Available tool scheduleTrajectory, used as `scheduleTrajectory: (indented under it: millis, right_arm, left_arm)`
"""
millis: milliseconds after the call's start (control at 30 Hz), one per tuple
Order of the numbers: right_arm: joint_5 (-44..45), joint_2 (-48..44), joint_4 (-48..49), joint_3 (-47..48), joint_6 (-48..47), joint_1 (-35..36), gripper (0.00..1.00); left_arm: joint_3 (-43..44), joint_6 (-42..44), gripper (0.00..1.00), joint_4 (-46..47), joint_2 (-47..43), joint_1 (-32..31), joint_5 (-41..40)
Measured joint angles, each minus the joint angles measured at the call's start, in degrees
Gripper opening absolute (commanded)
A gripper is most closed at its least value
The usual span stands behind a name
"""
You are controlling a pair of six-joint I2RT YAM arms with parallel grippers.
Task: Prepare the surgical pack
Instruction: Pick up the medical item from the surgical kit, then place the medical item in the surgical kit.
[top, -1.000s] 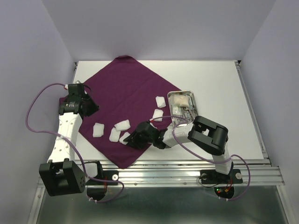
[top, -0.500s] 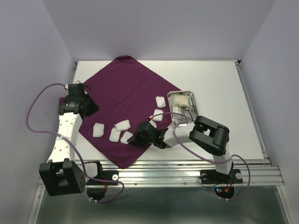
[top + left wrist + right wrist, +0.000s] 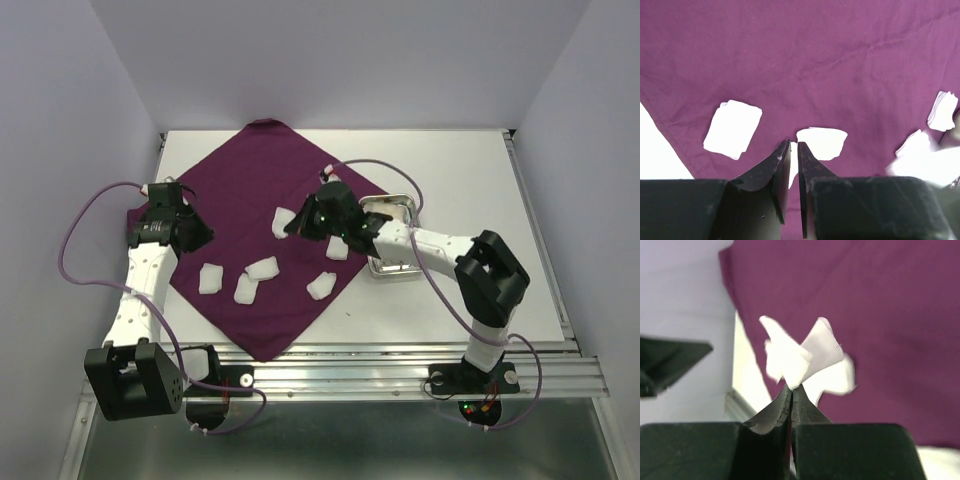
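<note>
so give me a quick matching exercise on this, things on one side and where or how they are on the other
Things:
1. right pincer
2. steel tray
3. purple cloth
4. left pincer

Place or state:
a. spread flat on the white table
b. shut on a gauze pad, lifted above the cloth
c. at the cloth's right corner
d. holding nothing, over the cloth's left side

Pairs: 1-b, 2-c, 3-a, 4-d
</note>
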Motion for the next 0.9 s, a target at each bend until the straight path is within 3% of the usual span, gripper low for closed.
scheduleTrajectory:
  millis: [133, 300, 600, 733, 900]
  right_arm:
    - [-3.9, 6.9, -5.4, 12.4, -8.0, -4.9, 0.01]
    - [-8.7, 19.7, -13.2, 27.5, -16.0, -6.1, 0.01]
    - [-12.7, 27.2, -21.7, 29.4, -20.2, -6.0, 0.01]
    - [-13.1, 28.6, -24.4, 31.7, -21.2, -7.1, 0.11]
    - [-11.5, 28.9, -27.1, 32.9, -22.4, -8.1, 0.49]
  left_arm:
    - [-0.2, 0.0, 0.23, 0.5, 0.0, 0.0, 0.1]
    - [-0.5, 0.0, 0.23, 0.7, -0.1, 0.0, 0.4]
    - [-0.6, 0.0, 0.23, 0.7, -0.3, 0.0, 0.8]
    - [-0.6, 0.0, 0.23, 0.7, -0.3, 0.0, 1.0]
    - [-0.6, 0.0, 0.23, 0.7, -0.3, 0.0, 1.1]
